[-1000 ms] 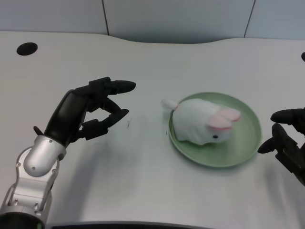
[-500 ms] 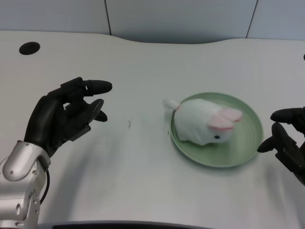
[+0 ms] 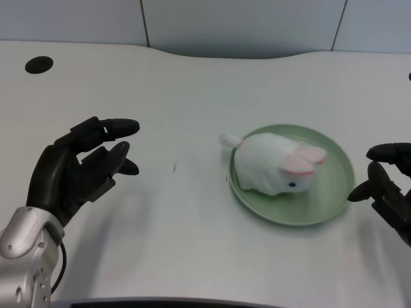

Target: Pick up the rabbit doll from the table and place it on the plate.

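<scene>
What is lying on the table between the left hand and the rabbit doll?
In the head view, only bare white table with a small dark mark lies between the left hand and the rabbit doll.

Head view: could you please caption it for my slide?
Rabbit doll lies on the green plate; empty left hand hovers apart.

Left forearm [image 3: 26, 256]: cut off by bottom and left edges at 7 o'clock; elbow out of frame. Left hand [image 3: 77, 170]: palm side turned away, inner finger surfaces hidden. Right hand [image 3: 388, 186]: cropped by right edge at 3 o'clock. Plate [image 3: 334, 192]: middle hidden under rabbit doll [image 3: 273, 163]. Doll's underside and far flank hidden. Small dark mark [image 3: 174, 166] on table [image 3: 192, 83]: too small to identify. Dark spot at right edge, 2 o'clock: cropped.
</scene>
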You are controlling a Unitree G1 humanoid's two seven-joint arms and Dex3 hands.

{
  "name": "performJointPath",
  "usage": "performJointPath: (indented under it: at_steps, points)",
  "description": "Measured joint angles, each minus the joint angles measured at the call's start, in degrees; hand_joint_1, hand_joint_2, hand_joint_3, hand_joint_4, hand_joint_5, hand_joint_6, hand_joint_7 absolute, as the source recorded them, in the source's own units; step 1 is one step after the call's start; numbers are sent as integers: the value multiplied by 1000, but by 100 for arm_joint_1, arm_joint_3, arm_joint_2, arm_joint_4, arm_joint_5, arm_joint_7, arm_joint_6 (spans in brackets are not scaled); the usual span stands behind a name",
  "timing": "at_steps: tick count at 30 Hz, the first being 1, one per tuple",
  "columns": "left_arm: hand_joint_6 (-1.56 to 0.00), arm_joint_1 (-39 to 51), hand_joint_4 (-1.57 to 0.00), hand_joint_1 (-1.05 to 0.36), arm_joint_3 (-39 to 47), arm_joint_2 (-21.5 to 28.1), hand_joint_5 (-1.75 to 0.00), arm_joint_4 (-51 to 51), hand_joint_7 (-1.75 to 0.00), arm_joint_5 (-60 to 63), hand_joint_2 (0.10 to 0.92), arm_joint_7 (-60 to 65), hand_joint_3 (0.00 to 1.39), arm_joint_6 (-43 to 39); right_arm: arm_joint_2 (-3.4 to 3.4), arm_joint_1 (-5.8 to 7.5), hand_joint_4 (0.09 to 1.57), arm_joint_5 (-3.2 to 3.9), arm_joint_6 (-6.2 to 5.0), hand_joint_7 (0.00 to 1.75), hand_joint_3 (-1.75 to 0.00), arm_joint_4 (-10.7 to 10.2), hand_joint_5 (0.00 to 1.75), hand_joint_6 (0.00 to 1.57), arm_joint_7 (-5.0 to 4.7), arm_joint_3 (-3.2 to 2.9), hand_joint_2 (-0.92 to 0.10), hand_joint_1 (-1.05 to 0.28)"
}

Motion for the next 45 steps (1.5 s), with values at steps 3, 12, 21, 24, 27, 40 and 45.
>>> performJointPath:
  at_steps: [3,12,21,24,27,40,45]
  points:
    - [-562,0,-470,-411,2,-2,-1558,-5,-790,0,921,0,409,5,0,0,395,0,0,1716,-652,0,1746,81,0,-1,-921,-265]
    - [-596,193,-488,-411,70,40,-1573,-175,-828,1,921,1,405,231,81,35,354,-3,31,1709,-665,-86,1746,56,-40,45,-921,-263]
    - [-589,261,-486,-411,125,51,-1580,-205,-843,11,921,1,405,327,115,53,347,-2,61,1712,-668,-182,1746,51,-64,76,-921,-262]
    - [-603,275,-476,-417,131,51,-1572,-218,-853,7,921,0,404,337,115,53,372,-15,64,1715,-651,-184,1746,70,-86,82,-921,-271]
    - [-623,450,-463,-418,171,50,-1555,-254,-863,-17,921,0,405,409,114,59,392,-94,59,1713,-646,-186,1746,85,-171,94,-921,-270]
    - [-675,715,-506,-421,108,56,-1574,-176,-899,0,921,-135,403,615,109,87,397,-100,38,1715,-669,-190,1746,93,-97,96,-921,-262]
    - [-684,746,-516,-429,85,123,-1567,-65,-886,57,921,-217,410,592,106,99,391,-43,40,1712,-679,-190,1746,90,-88,82,-921,-253]
